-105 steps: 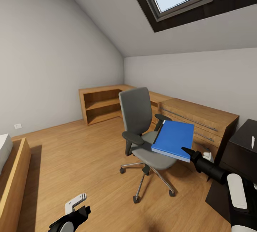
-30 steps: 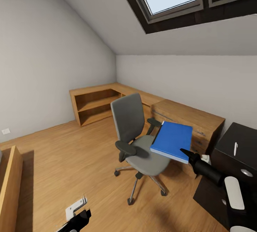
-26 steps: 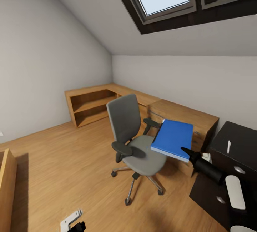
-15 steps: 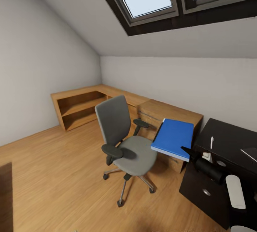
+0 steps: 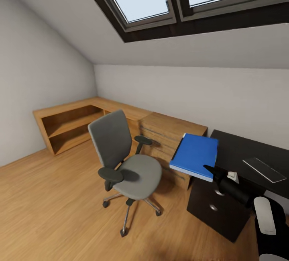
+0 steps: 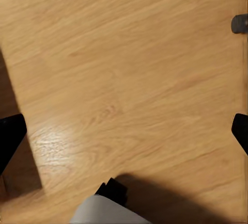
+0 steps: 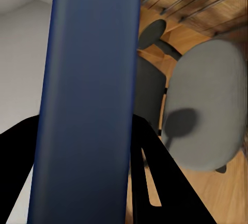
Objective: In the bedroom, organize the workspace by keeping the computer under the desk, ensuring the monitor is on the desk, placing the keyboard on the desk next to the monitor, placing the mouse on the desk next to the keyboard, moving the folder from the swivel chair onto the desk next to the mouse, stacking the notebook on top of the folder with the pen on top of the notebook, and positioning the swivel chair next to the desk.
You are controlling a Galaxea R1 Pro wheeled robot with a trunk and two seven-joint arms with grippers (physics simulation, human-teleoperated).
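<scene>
Low light-wood shelf unit along far wall at left. Grey swivel chair with black armrests on wood floor, seat bare. Bright blue flat folder held in air between chair and glossy black desk surface, right jaws clamped on its near edge. Slim dark notebook on surface. Left jaws spread wide over floor, holding nothing.

Open wood floor on the left. Swivel chair stands mid-room, near the low wood dresser. Desk top is bare at its near end; notebook lies further along it.
</scene>
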